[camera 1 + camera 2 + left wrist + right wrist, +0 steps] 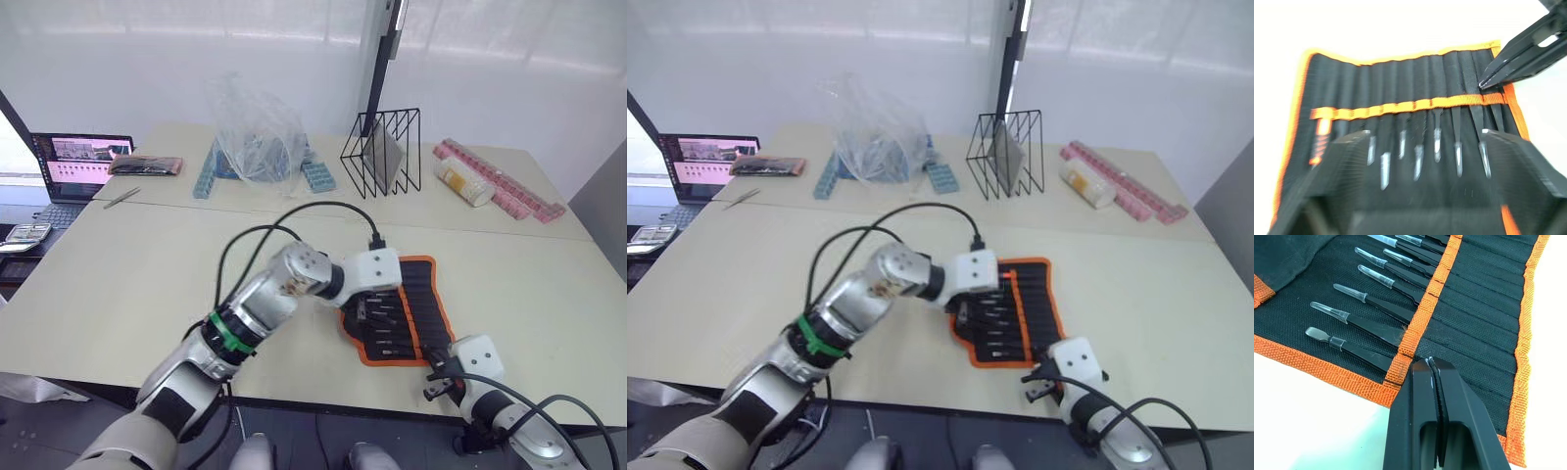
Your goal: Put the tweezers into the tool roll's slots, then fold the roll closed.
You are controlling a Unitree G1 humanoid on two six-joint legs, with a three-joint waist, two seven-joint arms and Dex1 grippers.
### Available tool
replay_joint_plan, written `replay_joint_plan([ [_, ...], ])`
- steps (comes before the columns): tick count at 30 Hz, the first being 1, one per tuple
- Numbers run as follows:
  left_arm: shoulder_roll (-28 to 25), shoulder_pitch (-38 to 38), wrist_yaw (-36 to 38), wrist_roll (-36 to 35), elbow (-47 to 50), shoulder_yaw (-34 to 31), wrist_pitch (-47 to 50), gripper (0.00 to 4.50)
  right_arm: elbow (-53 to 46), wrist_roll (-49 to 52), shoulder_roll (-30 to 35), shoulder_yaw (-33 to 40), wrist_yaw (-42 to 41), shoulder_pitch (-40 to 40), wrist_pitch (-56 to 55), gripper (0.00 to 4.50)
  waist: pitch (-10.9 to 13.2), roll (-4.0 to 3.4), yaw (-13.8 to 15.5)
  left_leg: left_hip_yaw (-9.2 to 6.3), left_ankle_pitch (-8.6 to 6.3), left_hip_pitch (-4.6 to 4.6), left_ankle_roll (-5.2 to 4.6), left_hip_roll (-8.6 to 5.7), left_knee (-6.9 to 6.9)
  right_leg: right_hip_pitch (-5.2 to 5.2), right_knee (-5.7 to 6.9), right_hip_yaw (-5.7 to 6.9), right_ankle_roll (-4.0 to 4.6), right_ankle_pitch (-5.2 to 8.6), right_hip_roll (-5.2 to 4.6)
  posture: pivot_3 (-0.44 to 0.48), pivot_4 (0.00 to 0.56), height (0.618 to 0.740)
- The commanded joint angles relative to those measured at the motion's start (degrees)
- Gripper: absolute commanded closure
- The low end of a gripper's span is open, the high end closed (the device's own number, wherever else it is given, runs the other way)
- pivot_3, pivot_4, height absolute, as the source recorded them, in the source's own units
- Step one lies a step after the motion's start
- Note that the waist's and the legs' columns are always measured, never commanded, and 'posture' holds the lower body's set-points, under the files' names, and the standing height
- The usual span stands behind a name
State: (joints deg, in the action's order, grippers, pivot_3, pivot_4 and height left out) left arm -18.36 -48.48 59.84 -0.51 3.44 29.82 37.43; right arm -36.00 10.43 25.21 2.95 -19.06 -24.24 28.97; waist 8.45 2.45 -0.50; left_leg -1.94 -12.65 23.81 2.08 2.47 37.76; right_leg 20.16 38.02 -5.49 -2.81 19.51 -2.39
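Tool roll lies unrolled on the bench near its front edge, tweezers seated in its slots, my left end effector spread wide over them, my right end effector pressed together, empty, tips on the roll's orange strip.

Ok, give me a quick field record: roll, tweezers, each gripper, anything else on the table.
tool roll: open flat at the near table edge, not folded
tweezers: seated in slots under the orange strip, clear-capped tips showing
left gripper: open, over the roll's tip side
right gripper: shut, tips at the orange strip by the roll's end slot
far table: wire rack, plastic bag
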Motion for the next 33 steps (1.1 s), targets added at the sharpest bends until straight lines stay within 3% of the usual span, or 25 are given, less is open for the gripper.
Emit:
replay_joint_plan([
  [1,-3.93,1.19,0.72,-3.57,3.11,-7.64,-2.84,0.04,4.57,0.21,0.62,-1.14,-1.85,-1.56,2.44,4.5,0.01,-0.02,-0.17,0.0,0.0,-0.01,0.0,0.01,0.0,0.0,0.0,0.0,0.0,0.0,0.0,0.0,0.15,0.705],
  [6,-10.18,6.75,-0.9,-7.6,3.09,-18.79,-8.89,0.04,4.31,2.3,0.81,1.38,-4.16,0.39,0.25,4.5,0.04,-0.08,-0.27,-0.02,0.0,-0.04,0.0,0.03,0.0,0.01,0.04,0.04,0.01,-0.01,-0.01,0.0,0.15,0.705],
  [10,-15.11,15.92,-1.71,-10.25,5.31,-26.77,-13.03,0.04,4.42,4.29,2.05,4.0,-7.07,1.46,-1.95,4.5,0.13,-0.22,-0.4,0.0,0.0,-0.06,0.0,0.07,0.0,0.04,0.08,0.04,0.04,-0.02,-0.02,0.0,0.15,0.705],
  [15,-19.19,30.37,-0.66,-17.79,11.72,-36.52,-10.15,0.04,4.36,7.62,3.8,8.35,-10.75,3.42,-4.01,4.5,0.33,-0.45,-0.09,-0.02,0.0,0.0,0.0,0.03,0.0,0.08,0.09,0.05,0.05,-0.03,-0.1,0.0,0.15,0.705],
  [18,-20.97,41.95,-0.6,-21.94,16.49,-44.22,-8.89,0.0,5.52,11.01,5.95,13.07,-14.06,5.0,-4.5,3.76,0.53,-0.76,-0.46,0.04,0.0,0.0,0.01,0.05,0.01,0.09,0.08,0.03,0.05,-0.03,-0.17,0.0,0.15,0.705],
  [21,-21.88,49.57,-1.53,-24.87,18.83,-50.85,-8.74,0.0,7.95,14.87,8.04,17.92,-17.7,6.24,-4.84,2.67,0.77,-0.9,-0.46,0.09,-0.02,-0.01,-0.01,0.08,0.0,0.11,0.09,0.01,0.05,-0.03,-0.15,0.0,0.15,0.705],
  [28,-22.91,58.97,-3.07,-24.04,19.43,-55.71,-13.84,0.0,16.98,16.68,12.41,22.87,-24.8,8.71,-8.66,0.27,0.86,-1.03,-0.13,0.23,-0.01,-0.06,-0.01,0.07,0.01,0.08,0.04,-0.06,0.08,-0.03,-0.19,0.0,0.15,0.705],
  [29,-22.97,59.32,-3.34,-24.22,19.63,-55.61,-14.09,0.0,17.59,16.66,12.55,22.93,-25.24,8.79,-9.11,0.03,0.86,-1.03,-0.14,0.23,-0.01,-0.06,-0.01,0.08,0.01,0.09,0.03,-0.06,0.08,-0.03,-0.18,0.0,0.15,0.705],
  [33,-22.73,60.12,-4.41,-25.54,20.51,-55.33,-14.08,0.0,16.21,16.33,12.7,21.59,-25.87,8.5,-9.42,0.03,0.85,-1.08,-0.32,0.23,-0.01,-0.06,-0.01,0.12,0.01,0.12,0.06,-0.04,0.08,-0.03,-0.12,0.0,0.15,0.705],
])
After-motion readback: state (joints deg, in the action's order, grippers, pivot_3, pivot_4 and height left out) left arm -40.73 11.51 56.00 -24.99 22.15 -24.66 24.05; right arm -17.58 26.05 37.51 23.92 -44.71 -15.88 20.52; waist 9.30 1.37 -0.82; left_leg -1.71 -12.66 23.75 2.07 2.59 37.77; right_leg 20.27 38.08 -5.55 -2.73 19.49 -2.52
